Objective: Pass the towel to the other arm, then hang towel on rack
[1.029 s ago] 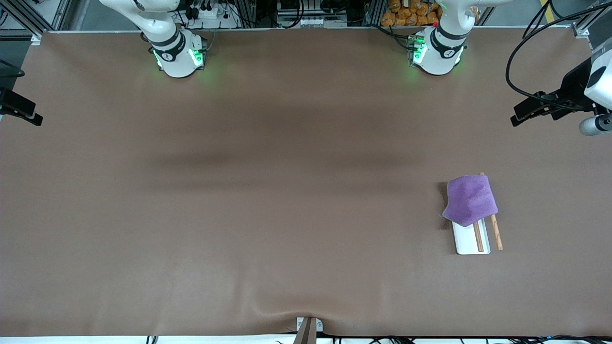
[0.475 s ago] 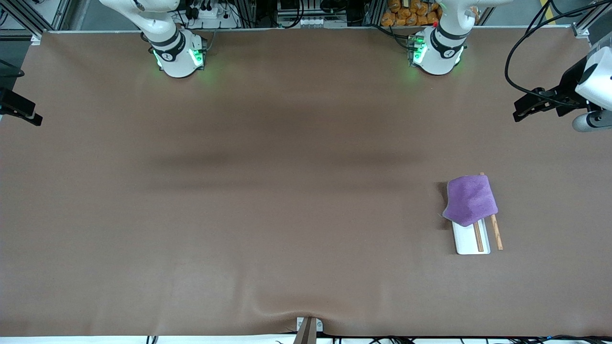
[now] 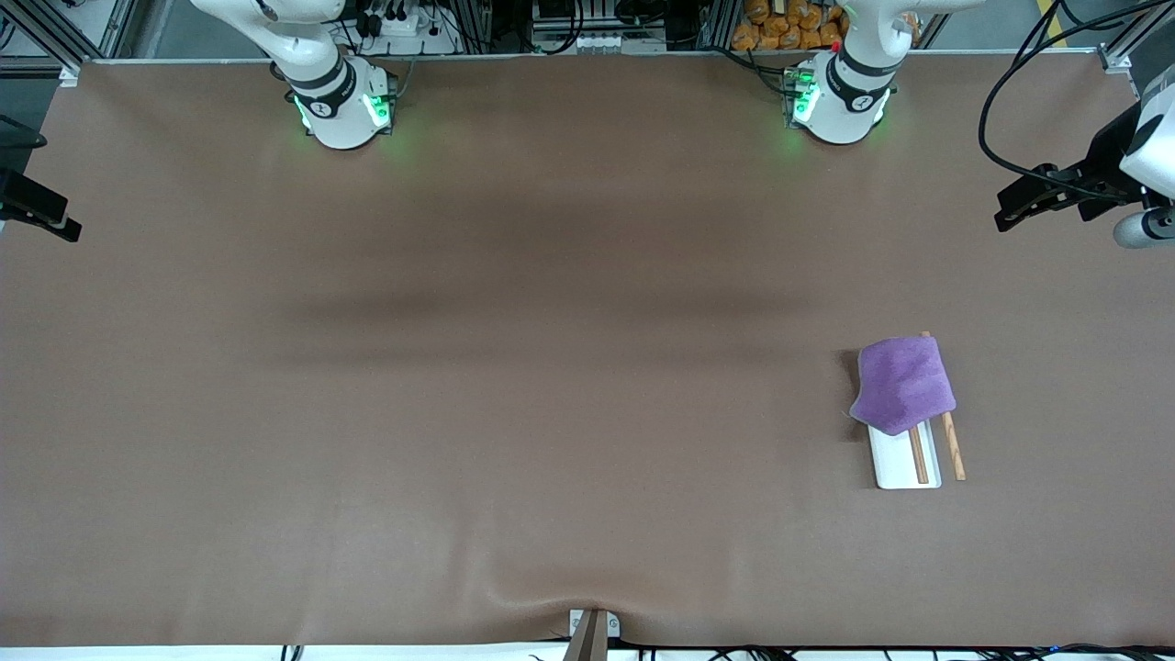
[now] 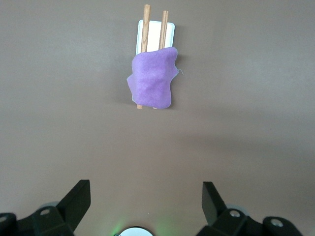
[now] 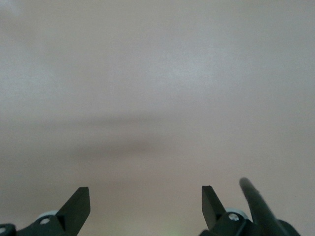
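Observation:
The purple towel (image 3: 902, 384) hangs draped over the two brown rods of the rack (image 3: 904, 464), which stands on its white base toward the left arm's end of the table. In the left wrist view the towel (image 4: 151, 78) covers part of the rack (image 4: 155, 30), well away from my fingers. My left gripper (image 3: 1014, 207) is open and empty, up in the air over the table's edge at the left arm's end; it also shows in the left wrist view (image 4: 146, 189). My right gripper (image 3: 50, 220) is open and empty at the right arm's end, with only bare table under it (image 5: 146, 194).
The two arm bases (image 3: 344, 106) (image 3: 840, 101) stand along the table's edge farthest from the front camera. A black cable (image 3: 1001, 119) loops by the left arm. A small mount (image 3: 592, 632) sits at the table edge nearest the front camera.
My left gripper has drifted a little farther out toward the table's edge at the left arm's end. The towel, the rack and the right arm have not moved.

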{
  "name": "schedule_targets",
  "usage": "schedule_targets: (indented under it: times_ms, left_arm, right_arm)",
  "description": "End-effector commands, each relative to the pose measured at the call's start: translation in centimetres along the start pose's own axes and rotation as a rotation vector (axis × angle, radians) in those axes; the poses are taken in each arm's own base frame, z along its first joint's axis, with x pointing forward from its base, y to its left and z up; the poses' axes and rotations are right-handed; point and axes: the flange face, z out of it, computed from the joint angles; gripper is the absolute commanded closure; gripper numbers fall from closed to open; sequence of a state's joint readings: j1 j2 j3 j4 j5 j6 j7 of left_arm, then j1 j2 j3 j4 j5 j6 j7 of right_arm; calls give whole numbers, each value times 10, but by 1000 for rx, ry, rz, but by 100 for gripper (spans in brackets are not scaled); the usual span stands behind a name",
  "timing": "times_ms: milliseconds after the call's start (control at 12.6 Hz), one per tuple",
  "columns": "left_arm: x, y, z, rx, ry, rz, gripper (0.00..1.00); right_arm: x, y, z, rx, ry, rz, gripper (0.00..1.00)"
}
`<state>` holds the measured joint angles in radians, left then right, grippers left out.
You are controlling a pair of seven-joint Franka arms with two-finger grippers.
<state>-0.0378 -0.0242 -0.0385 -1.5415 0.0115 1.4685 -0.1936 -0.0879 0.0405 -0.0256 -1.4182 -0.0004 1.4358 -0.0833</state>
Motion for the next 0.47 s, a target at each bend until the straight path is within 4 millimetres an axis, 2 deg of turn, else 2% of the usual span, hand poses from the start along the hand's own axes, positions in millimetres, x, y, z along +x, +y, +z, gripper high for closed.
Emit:
schedule_targets:
  times_ms: [0,396]
  left_arm:
    - [-8,-3,-14,24,9,17,0]
    - [-9,-2,-16,24,9,18,0]
  right_arm:
    - [-2,5,-6,-7,9,3,0]
    - [-2,5,-6,-7,9,4,0]
